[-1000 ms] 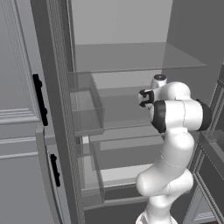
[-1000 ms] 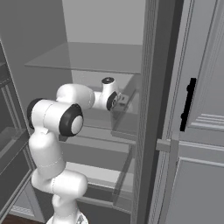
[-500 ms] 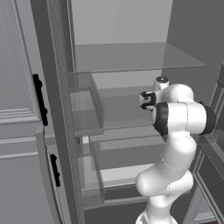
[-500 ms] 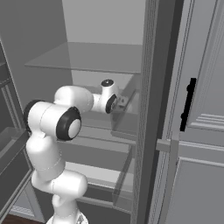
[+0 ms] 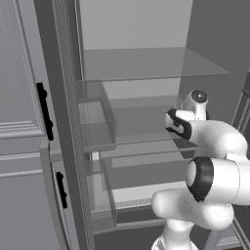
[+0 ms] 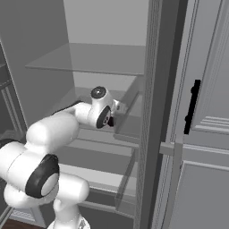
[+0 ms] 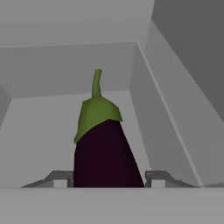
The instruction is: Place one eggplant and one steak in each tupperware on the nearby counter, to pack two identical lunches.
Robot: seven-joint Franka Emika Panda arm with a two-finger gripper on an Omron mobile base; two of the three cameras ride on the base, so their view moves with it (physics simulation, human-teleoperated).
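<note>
Gripper: the gripper (image 7: 108, 178) stands about half open, its two grey fingertips (image 7: 59, 177) rising on either side of a dark purple eggplant (image 7: 105, 151); it is clenched around the eggplant and holding it.

Contact: in the hand view the eggplant's body fills the gap between the two fingertips, and each tip sits right against its flank.

Eggplant: it points straight away from the gripper, with a green cap and a thin green stem at its far end, and its purple base down between the fingertips.

Beyond the gripper: a pale grey shelf floor, a back wall and a side wall meeting in a corner lie ahead of the eggplant's stem; the eggplant's far end looks clear of them.

Arm pose: the white arm (image 5: 210, 171) rises from the base, folds at a dark elbow joint and reaches forward and level into an open fridge (image 5: 146, 88), so the hand sits at the height of a middle shelf.

Hand in the base views: in the left base view the gripper (image 5: 172, 128) shows as a dark clamp at the end of the wrist; in the right base view the gripper (image 6: 112, 120) is mostly hidden behind the round wrist, and the eggplant shows there as a small dark shape just beside the wrist.

Near the gripper: a clear glass shelf (image 5: 146, 66) spans the fridge above the hand, and a see-through door bin (image 5: 95, 122) hangs off to one side.

Beside the fridge: grey cabinet doors with black handles (image 6: 191, 107).
</note>
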